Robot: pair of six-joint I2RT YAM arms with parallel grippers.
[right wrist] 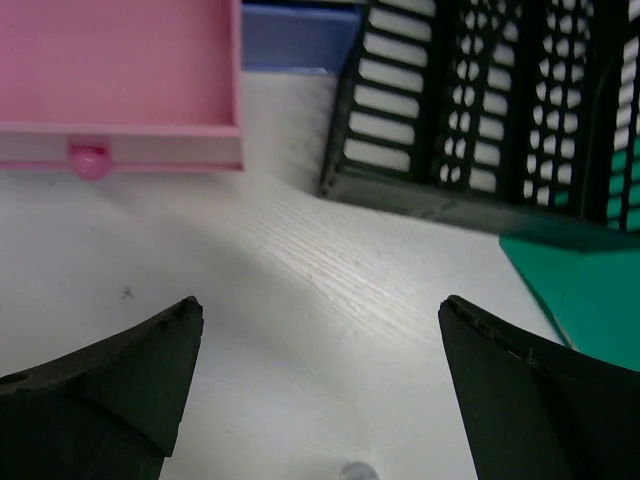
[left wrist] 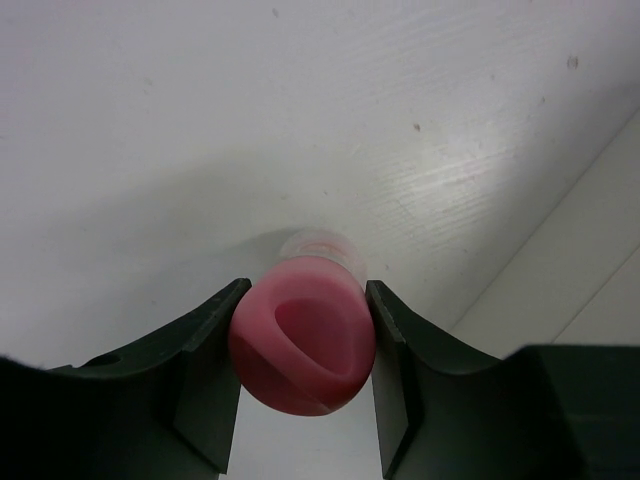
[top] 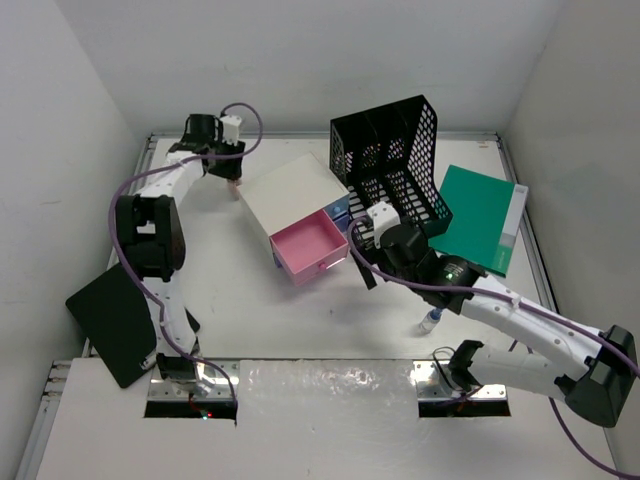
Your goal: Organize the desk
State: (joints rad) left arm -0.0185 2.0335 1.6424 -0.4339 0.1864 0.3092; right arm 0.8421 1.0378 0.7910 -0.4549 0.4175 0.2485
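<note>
- Looking down from above, we see the white table (top: 250, 300) filling the enclosure floor and carrying everything, with both arm bases at its near edge.
- Near the far left corner, the left fingers (left wrist: 306, 287) are clamped on a pink-capped vial (left wrist: 300, 345). One finger presses each side of the cap, and the vial's clear body points down at the table.
- The right fingers (right wrist: 318, 310) stand wide apart with nothing between them, over bare table just in front of the pink drawer (right wrist: 120, 70).
- That drawer stands open from a cream-topped box (top: 290, 190), and a blue drawer (top: 338, 208) sits beside it.
- A black mesh rack (top: 390, 160) stands to the right of the box, with a green folder (top: 478, 215) lying to its right.
- A small clear bottle (top: 430, 321) lies beside the right arm.
</note>
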